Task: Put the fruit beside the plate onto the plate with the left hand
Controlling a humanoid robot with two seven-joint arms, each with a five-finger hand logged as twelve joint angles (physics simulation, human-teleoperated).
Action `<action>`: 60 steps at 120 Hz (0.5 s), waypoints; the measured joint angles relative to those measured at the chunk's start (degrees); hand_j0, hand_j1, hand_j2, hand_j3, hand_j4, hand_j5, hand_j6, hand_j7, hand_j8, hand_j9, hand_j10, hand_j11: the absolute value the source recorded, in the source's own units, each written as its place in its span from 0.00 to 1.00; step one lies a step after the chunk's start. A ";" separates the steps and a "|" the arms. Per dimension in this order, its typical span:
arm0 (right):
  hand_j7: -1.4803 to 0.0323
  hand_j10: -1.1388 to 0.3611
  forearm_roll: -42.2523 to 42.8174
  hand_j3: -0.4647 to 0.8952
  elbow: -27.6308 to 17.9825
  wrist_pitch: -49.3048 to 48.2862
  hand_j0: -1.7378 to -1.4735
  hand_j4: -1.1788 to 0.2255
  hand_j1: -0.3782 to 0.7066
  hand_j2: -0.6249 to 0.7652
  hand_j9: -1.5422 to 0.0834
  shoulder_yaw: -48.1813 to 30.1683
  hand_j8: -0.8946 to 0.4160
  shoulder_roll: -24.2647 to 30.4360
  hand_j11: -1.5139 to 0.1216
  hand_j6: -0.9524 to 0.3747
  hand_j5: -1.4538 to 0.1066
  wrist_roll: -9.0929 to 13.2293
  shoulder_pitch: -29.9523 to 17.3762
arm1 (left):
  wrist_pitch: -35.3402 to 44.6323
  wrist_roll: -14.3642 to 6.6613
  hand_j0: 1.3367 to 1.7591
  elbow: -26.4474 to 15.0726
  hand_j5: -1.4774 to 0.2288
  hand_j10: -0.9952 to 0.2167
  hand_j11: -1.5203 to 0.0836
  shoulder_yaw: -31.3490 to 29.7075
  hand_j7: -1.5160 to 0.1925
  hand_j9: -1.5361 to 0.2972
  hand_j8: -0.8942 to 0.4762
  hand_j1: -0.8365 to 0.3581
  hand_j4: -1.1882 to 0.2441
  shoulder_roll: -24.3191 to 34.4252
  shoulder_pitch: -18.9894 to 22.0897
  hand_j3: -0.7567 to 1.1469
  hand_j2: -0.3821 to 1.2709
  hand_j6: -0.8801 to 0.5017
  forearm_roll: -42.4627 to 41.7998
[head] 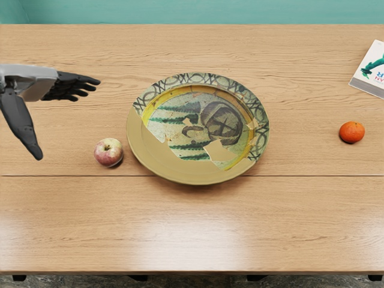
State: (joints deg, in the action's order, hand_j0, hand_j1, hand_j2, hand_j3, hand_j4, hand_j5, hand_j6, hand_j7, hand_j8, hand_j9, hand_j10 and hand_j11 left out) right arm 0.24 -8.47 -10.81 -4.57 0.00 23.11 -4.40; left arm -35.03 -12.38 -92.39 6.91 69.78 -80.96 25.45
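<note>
A round plate (157, 161) sits near the middle of a long wooden table (192, 222). It has a mustard-coloured rim and a patterned centre in greens and browns, bordered by a dark looping band along its upper edge.

The apple (108, 152) lies on the bare wood at about 8 o'clock from the plate. It is just beside the rim, though whether it touches the rim cannot be told. It stands upright, stem dimple up, with red and yellow skin, and casts a small shadow to its right.

The left hand (69, 86) hangs above the table at about 10 o'clock from the plate, up and to the left of the apple and well apart from it. Its dark fingers (87, 80) are stretched out and slightly spread, pointing toward the plate, and they hold nothing. The arm comes in from the left edge as a pale grey block, and a darker grey tapered piece (which part of the arm it is, I cannot tell) hangs down from it.

An orange (351, 132) rests on the table at 3 o'clock from the plate, well apart from it. At about 2 o'clock, a book (371, 69) with a white and teal cover is cut off by the right edge. A teal wall (192, 11) runs behind the table's far side.
</note>
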 joint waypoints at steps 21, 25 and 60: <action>0.98 0.76 0.15 0.34 0.09 0.00 0.30 0.84 0.03 0.45 0.95 0.07 0.68 0.00 0.93 0.72 0.93 0.00 0.11 | 0.00 -2.83 0.76 -2.07 0.85 0.80 0.93 0.04 0.87 0.83 0.63 0.98 0.81 1.53 0.12 0.40 0.23 0.62 -0.19; 0.98 0.76 0.17 0.34 0.09 0.00 0.30 0.84 0.03 0.45 0.95 0.07 0.68 0.00 0.93 0.72 0.93 0.00 0.13 | 0.00 -5.82 0.76 -3.29 0.85 0.80 0.93 0.04 0.87 0.83 0.63 0.98 0.81 1.64 0.68 0.40 0.23 0.62 -0.27; 0.98 0.76 0.24 0.34 0.11 0.00 0.30 0.84 0.03 0.45 0.95 0.08 0.68 0.00 0.93 0.72 0.93 0.01 0.10 | 12.68 -21.57 0.76 -7.69 0.85 0.80 0.93 1.25 0.87 0.82 0.63 0.97 0.81 -10.41 2.22 0.40 0.23 0.62 8.91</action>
State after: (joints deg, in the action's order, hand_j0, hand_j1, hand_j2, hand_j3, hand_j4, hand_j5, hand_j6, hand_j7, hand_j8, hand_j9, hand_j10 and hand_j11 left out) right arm 0.48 -8.36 -10.81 -4.49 0.00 23.12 -4.30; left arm -22.35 -33.96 -100.08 8.16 59.37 -78.74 34.36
